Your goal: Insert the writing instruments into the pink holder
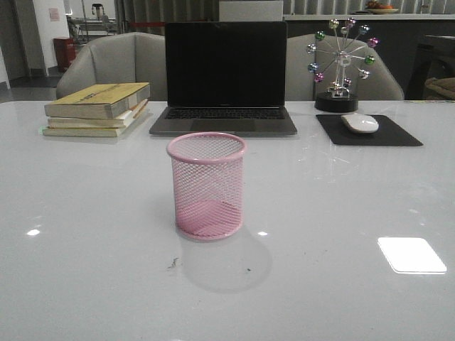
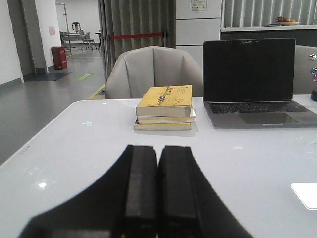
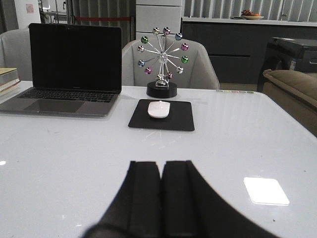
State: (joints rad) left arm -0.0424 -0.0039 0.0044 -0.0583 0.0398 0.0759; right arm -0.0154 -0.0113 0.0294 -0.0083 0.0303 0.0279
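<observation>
The pink wire-mesh holder stands upright and empty in the middle of the white table in the front view. Neither marker pen shows in any view. No arm or gripper appears in the front view. My left gripper is shut with nothing between its black fingers, well above the table's left side and facing the books. My right gripper is also shut and empty, over the table's right side and facing the mouse pad. The holder is out of both wrist views.
A stack of books lies at the back left, a dark open laptop behind the holder. A white mouse on a black pad and a ferris-wheel ornament sit at the back right. Grey chairs stand behind.
</observation>
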